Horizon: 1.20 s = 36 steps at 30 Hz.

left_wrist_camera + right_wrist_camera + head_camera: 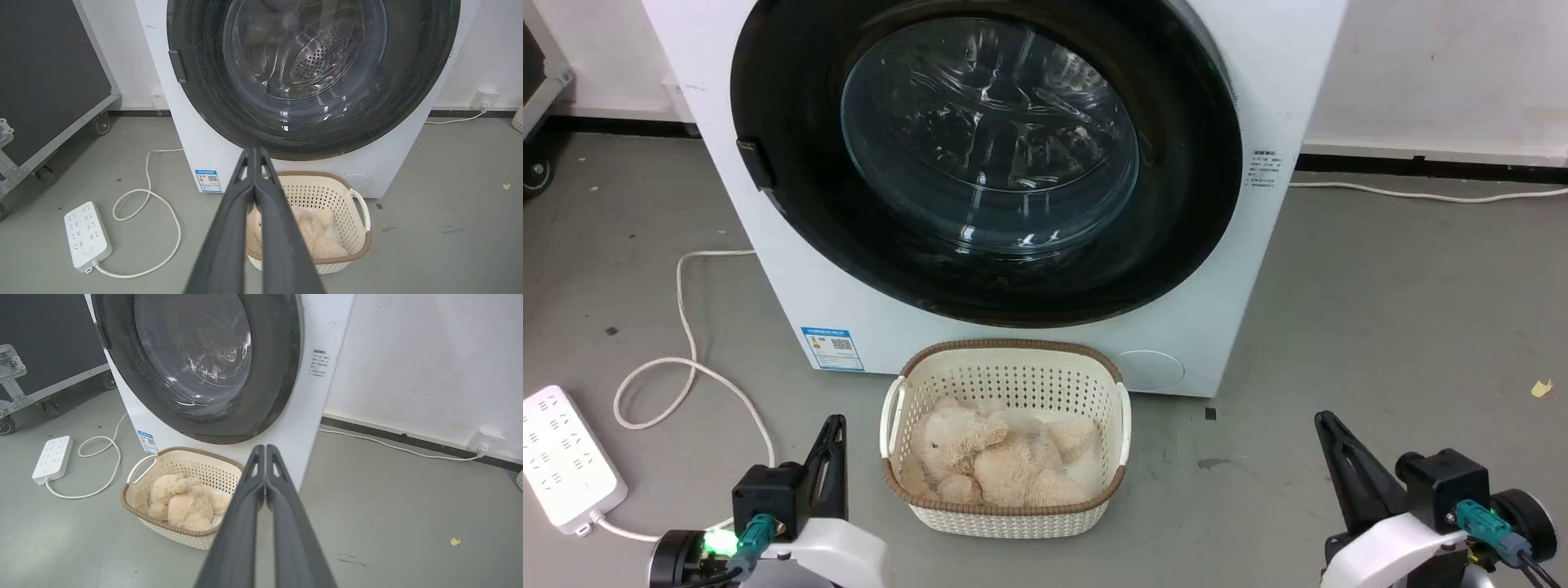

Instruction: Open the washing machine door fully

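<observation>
**Door Shut, Both Pincers Low and Empty**

The washing machine door (pixel 988 163) fills the upper middle of the head view, a glossy black ring around its glass bowl. It looks to lie flat against the white washing machine (pixel 792 278), so the opening seems not yet begun.

On the door's rim, at the left of the frame, sits a small dark tab (pixel 754 163). That reads as the catch to pull, which would put the hinge on the frame's right, though the hinge itself cannot be made out.

At the lower left, the left pincer (pixel 834 433) is clenched on nothing, its fingers pressed together and pointing up the frame. At the lower right, the right pincer (pixel 1327 429) is the same, clenched and empty. Both sit low over the floor, well apart from the machine.

A cream basket (pixel 1005 353) holding a plush toy (pixel 988 457) stands on the floor just in front of the machine, below the door's bottom edge. It is probably staged for loading, and any reach has to go over or around it.

A power strip (pixel 564 457) and its cable (pixel 686 327) lie at the left.

The left pincer is the nearer to that tab, so it looks the likelier candidate. It would have to release its fingers before it could hook anything.
</observation>
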Available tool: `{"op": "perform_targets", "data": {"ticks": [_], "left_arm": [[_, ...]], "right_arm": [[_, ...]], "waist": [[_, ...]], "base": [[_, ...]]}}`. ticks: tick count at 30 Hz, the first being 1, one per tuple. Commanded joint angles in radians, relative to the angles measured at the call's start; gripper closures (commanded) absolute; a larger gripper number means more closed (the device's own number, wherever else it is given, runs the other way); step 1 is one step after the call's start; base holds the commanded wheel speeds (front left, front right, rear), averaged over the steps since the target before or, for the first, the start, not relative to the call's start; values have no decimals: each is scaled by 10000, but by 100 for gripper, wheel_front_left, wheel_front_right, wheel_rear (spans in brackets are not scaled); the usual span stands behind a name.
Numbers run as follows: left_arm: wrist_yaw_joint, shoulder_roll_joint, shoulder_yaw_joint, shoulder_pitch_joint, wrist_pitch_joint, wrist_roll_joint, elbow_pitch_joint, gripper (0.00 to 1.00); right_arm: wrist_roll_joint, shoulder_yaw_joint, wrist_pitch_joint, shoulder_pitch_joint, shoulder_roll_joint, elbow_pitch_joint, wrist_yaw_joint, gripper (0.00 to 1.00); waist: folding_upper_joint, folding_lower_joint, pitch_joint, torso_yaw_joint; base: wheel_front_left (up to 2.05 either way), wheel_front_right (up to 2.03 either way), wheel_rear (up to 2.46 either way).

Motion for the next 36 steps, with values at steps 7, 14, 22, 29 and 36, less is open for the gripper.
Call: {"op": "perform_targets", "data": {"ticks": [7, 14, 22, 29, 36], "left_arm": [[26, 12, -3, -154, 3, 87, -35, 100], [26, 12, -3, -154, 3, 87, -35, 100], [26, 12, -3, -154, 3, 87, -35, 100], [26, 12, -3, -154, 3, 87, -35, 100], [26, 12, -3, -154, 3, 87, -35, 100]], "right_arm": [[-62, -7, 3, -120, 42, -45, -13, 100], [-62, -7, 3, -120, 42, -45, -13, 100], [-62, -7, 3, -120, 42, -45, -13, 100], [-62, -7, 3, -120, 42, -45, -13, 100], [-62, -7, 3, -120, 42, -45, -13, 100]], "waist": [[0, 0, 0, 0], [0, 0, 0, 0], [0, 0, 0, 0], [0, 0, 0, 0], [0, 0, 0, 0]], "base": [[0, 0, 0], [0, 0, 0], [0, 0, 0], [0, 0, 0], [0, 0, 0]]}}
